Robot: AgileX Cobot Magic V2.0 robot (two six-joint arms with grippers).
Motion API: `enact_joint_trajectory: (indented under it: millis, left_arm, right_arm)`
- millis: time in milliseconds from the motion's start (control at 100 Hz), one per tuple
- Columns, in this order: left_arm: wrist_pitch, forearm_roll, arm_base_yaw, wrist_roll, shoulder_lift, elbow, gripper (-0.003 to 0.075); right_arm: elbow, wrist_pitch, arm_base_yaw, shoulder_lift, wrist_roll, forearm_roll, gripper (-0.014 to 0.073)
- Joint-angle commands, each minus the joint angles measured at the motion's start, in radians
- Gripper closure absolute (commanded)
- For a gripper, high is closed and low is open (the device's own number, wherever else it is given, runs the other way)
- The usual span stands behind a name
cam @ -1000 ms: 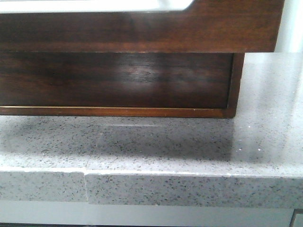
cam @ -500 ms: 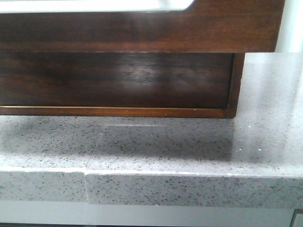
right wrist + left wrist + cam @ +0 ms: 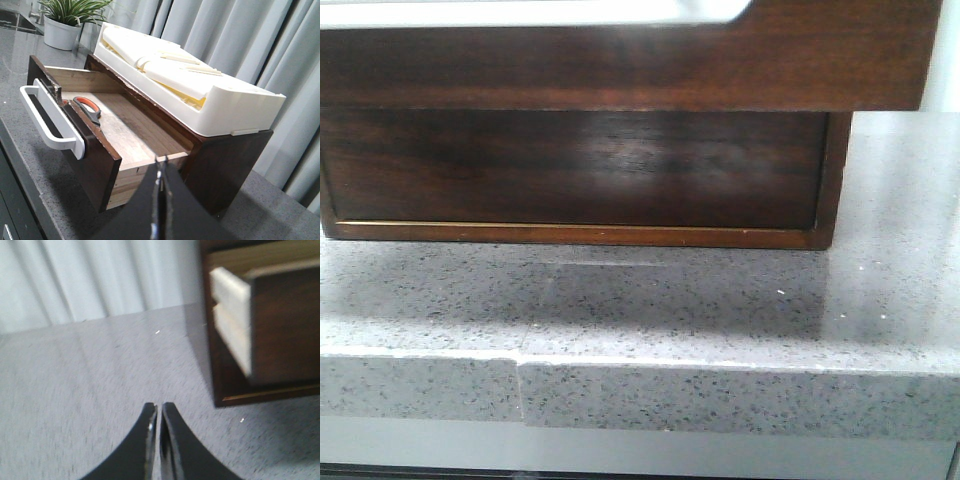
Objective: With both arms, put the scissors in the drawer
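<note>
The drawer (image 3: 131, 131) stands pulled out of the dark brown cabinet, with its white handle (image 3: 49, 122) on the front. The scissors (image 3: 88, 110), with orange-lined loops, lie inside it on the wooden floor near the front. My right gripper (image 3: 161, 161) is shut and empty, in the air off the drawer's open side. My left gripper (image 3: 159, 407) is shut and empty, low over the grey counter (image 3: 100, 380), apart from the drawer front (image 3: 285, 330). The front view shows the drawer front (image 3: 620, 70) from below and no gripper.
A white moulded tray (image 3: 190, 75) lies on top of the cabinet (image 3: 225, 165). A potted plant (image 3: 65, 22) stands behind it on the counter. Grey curtains hang at the back. The counter's front edge (image 3: 640, 395) has a seam.
The whole front view has shifted slightly to the right, so the cabinet's left edge now shows. Nothing else differs.
</note>
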Motion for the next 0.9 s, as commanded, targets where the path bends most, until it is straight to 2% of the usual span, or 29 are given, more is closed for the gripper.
enact_joint_trajectory:
  millis: [0,300,440,890]
  left_arm:
    - [-0.11,0.087,0.002,-0.158,-0.032,0.042,0.074]
    - [-0.087,0.081,0.002,-0.252,-0.032,0.188,0.074]
    - [-0.094,-0.015,0.002,-0.252,-0.032,0.225,0.074]
    - [-0.094,-0.035,0.002,-0.255,-0.032,0.225,0.074]
  right_arm:
    - [-0.017,-0.085,0.0,0.016,0.0,-0.02,0.0659]
    - [-0.017,-0.085,0.0,0.016,0.0,-0.02,0.0659]
    - [-0.017,-0.085,0.0,0.016,0.0,-0.02,0.0659]
    - [-0.017,-0.083,0.0,0.016,0.0,-0.02,0.0659]
